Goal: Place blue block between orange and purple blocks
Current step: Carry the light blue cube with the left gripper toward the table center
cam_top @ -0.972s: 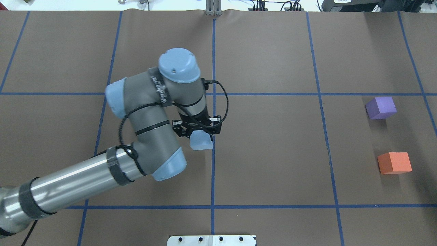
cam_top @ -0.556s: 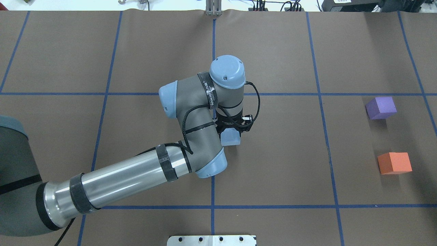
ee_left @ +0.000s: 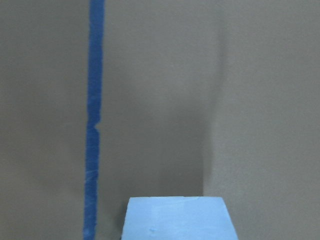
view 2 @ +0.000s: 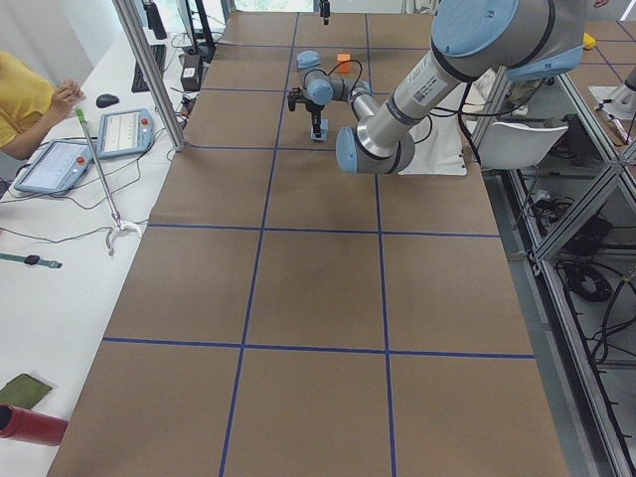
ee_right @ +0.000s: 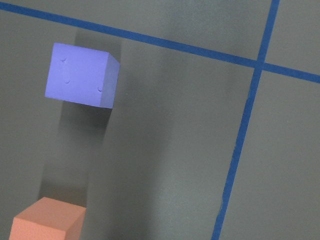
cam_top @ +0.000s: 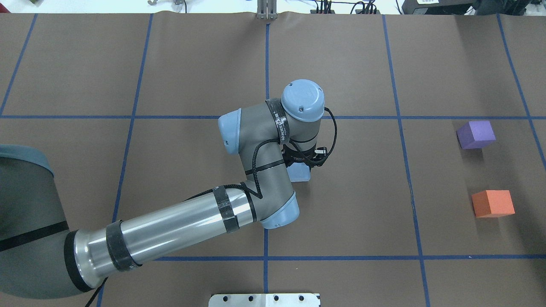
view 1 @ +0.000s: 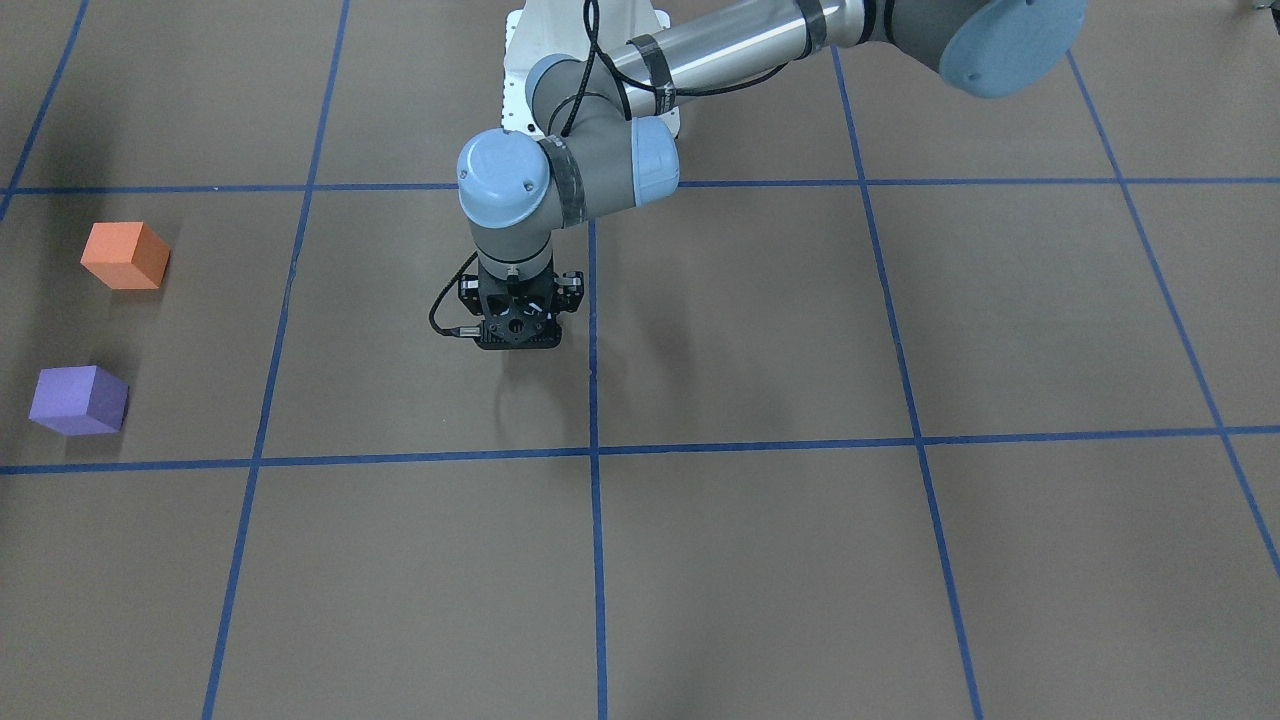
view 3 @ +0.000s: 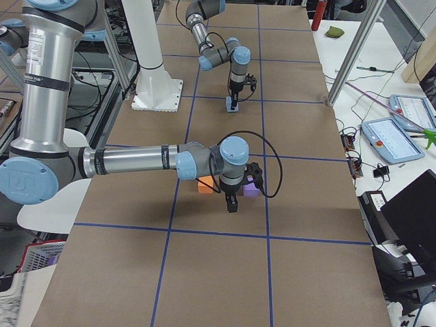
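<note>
My left gripper point(cam_top: 303, 161) is opening around the light blue block point(cam_top: 298, 173), which rests on the brown table near the middle line. The block also shows in the left wrist view point(ee_left: 177, 220); in the front view the gripper point(view 1: 515, 328) hides it. The purple block point(cam_top: 475, 134) and the orange block point(cam_top: 492, 203) sit at the far right with a gap between them. Both show in the right wrist view, purple point(ee_right: 82, 75) above orange point(ee_right: 47, 220). My right gripper point(view 3: 232, 203) shows only in the exterior left and right views, hanging over those two blocks; I cannot tell its state.
The brown table point(cam_top: 362, 192) carries a grid of blue tape lines point(cam_top: 409, 183). A white base plate point(cam_top: 264, 300) sits at the near edge. An operator point(view 2: 25, 104) with tablets sits at a side bench beyond the table.
My left arm has moved to the right with the blue block in it, across the middle tape line toward the purple and orange blocks. Those two blocks have not moved.
</note>
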`<action>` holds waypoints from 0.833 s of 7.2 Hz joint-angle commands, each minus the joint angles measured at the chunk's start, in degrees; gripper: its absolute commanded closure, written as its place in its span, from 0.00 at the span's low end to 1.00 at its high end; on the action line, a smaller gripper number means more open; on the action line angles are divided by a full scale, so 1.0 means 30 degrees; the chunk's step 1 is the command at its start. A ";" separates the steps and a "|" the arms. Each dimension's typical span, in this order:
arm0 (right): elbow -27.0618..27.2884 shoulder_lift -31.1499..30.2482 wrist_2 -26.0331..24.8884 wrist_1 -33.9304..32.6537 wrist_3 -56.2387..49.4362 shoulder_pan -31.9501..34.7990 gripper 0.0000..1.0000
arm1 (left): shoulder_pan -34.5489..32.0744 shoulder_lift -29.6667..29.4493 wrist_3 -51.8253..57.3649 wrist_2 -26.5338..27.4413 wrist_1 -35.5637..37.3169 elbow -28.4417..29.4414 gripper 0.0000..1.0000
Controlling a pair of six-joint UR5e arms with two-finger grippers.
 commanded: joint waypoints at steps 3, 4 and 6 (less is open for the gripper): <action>-0.0010 0.0008 0.0014 0.1292 0.0105 -0.0509 0.00 | -0.0093 -0.0235 -0.0081 0.0732 0.0186 -0.0415 0.00; 0.0049 0.0473 0.0014 0.1699 0.0106 -0.1210 0.00 | -0.0472 -0.0119 -0.0110 0.0645 0.0506 -0.1405 0.00; 0.0078 0.1233 0.0013 0.4385 0.4237 -0.2761 0.00 | -0.1320 0.0289 -0.0139 0.0470 0.2578 -0.4183 0.00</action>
